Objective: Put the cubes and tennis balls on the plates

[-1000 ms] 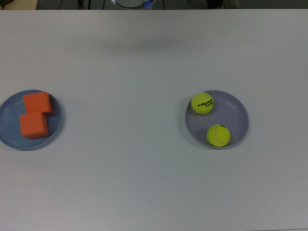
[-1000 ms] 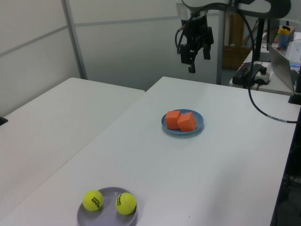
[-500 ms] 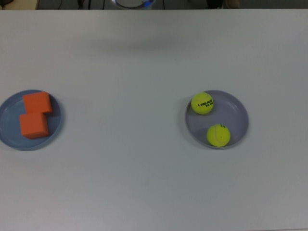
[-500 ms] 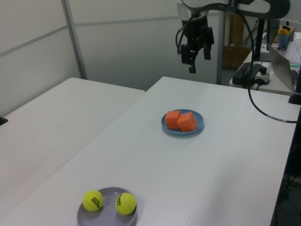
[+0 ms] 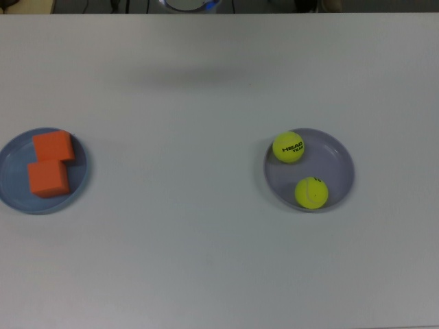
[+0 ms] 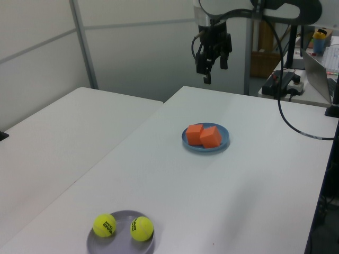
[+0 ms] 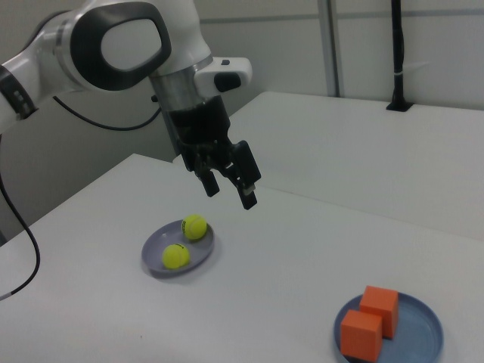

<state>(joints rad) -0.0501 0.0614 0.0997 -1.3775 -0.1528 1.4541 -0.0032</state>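
Observation:
Two orange cubes [image 5: 53, 146] [image 5: 48, 178] lie side by side on the light blue plate [image 5: 10, 199] at the top view's left. Two tennis balls [image 5: 289, 147] [image 5: 311, 192] sit on the lavender-grey plate [image 5: 341, 164] right of centre. The left view shows the cubes [image 6: 194, 134] [image 6: 211, 137] on the blue plate [image 6: 225, 138] and the balls [image 6: 105, 225] [image 6: 142, 228] near the front. My gripper [image 6: 214, 73] hangs open and empty, high above the table's far end. In the right view the gripper [image 7: 230, 195] hovers above and beyond the ball plate [image 7: 155, 249].
A second white table [image 6: 63, 132] stands at the left view's left. A black cable [image 6: 291, 119] droops from the arm over the table's right side. A desk with a laptop [image 6: 318, 69] stands beyond. A black post [image 7: 397, 53] rises from the far table in the right view.
The gripper has shifted a little toward the left view's left while staying open and high. Cubes, balls and plates have not moved.

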